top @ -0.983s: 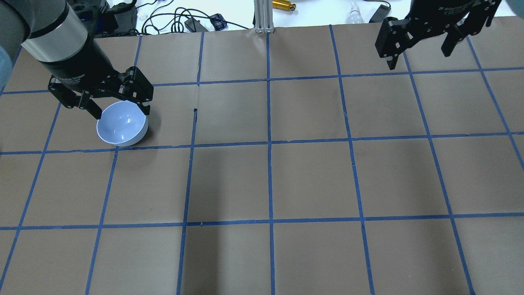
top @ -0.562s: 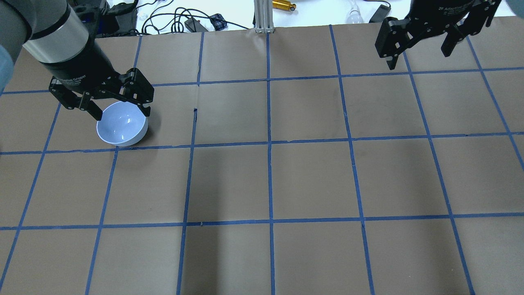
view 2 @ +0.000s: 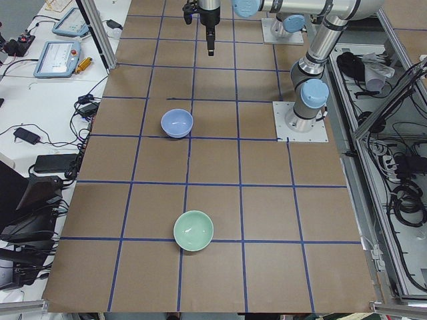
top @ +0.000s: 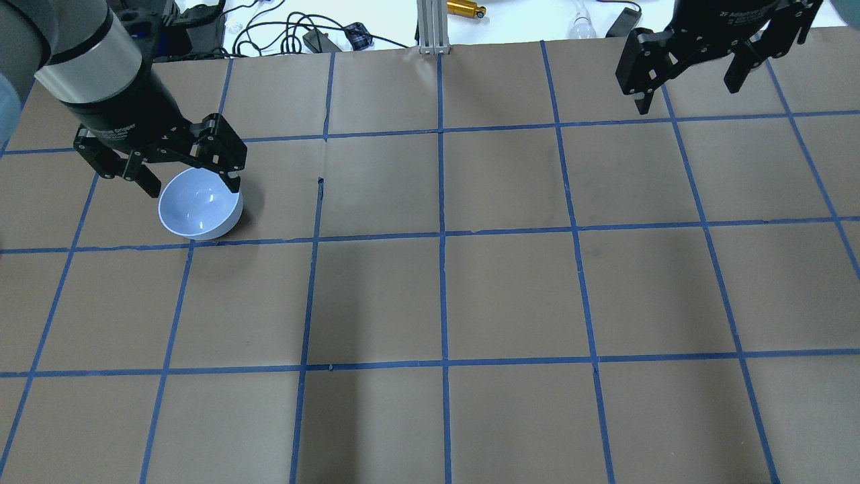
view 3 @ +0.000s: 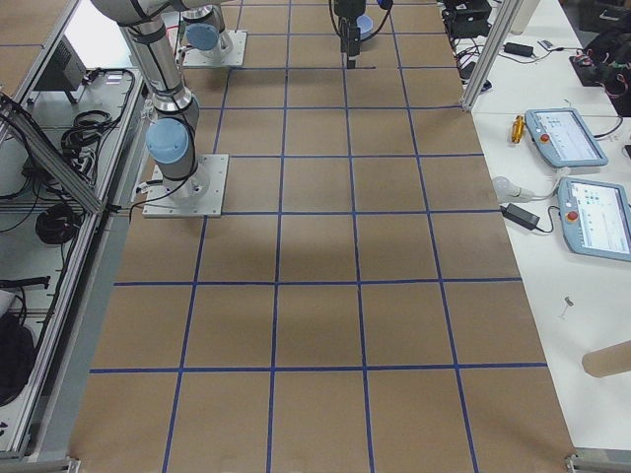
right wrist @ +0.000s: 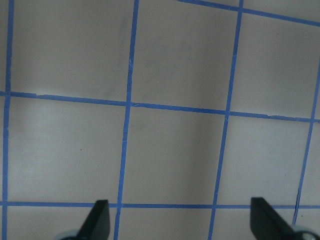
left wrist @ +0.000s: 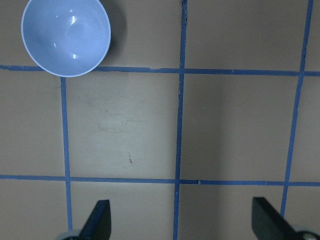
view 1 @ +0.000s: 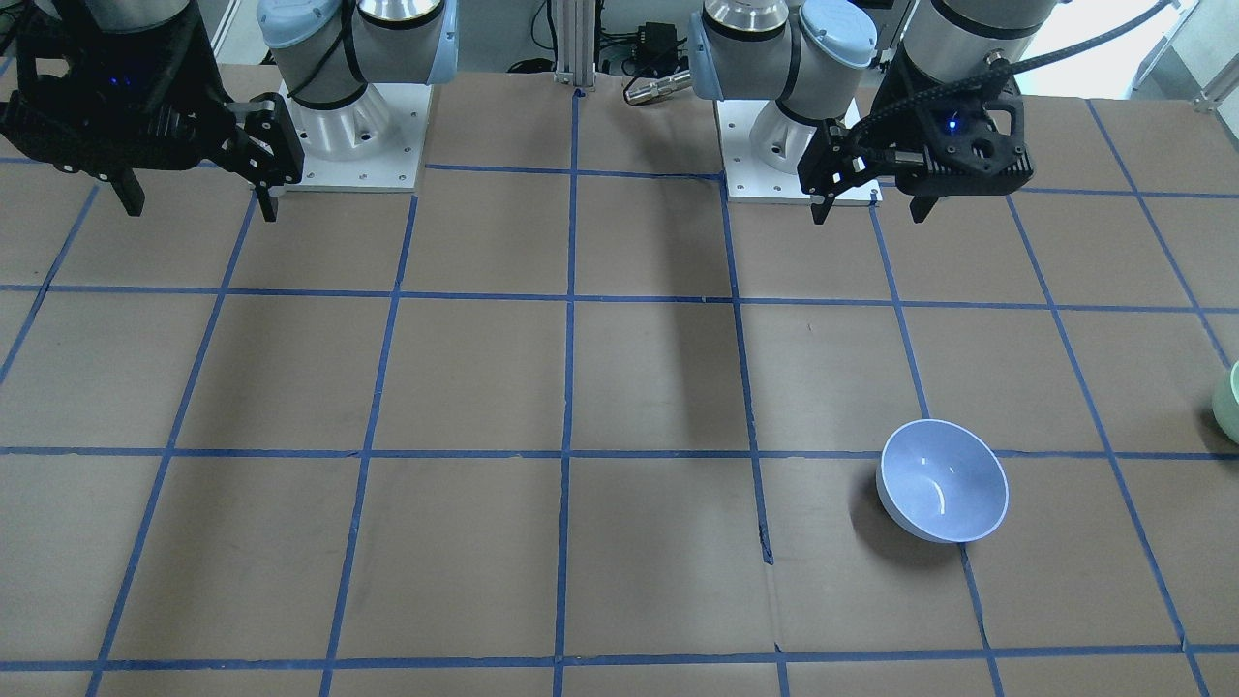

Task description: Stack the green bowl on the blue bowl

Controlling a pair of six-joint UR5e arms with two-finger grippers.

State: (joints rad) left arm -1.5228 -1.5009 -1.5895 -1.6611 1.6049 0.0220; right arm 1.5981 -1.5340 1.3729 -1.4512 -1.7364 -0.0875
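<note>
Fingers apart, empty: left end effector (view 1: 868, 213), right end effector (view 1: 198, 205). Risk: green bowl (view 2: 193, 231) near worktop's (top: 510, 296) left edge; glossy rim may slip.

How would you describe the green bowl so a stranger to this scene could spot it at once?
Start at the brown table, gridded in blue tape, and go toward its end on the robot's left. Two bowls stand there; the green bowl is the one nearer that end, mint-coloured, unlike the periwinkle blue bowl.

Bare table (view 2: 220, 167) separates green bowl (view 2: 193, 231) from blue bowl (view 2: 177, 123).
</note>
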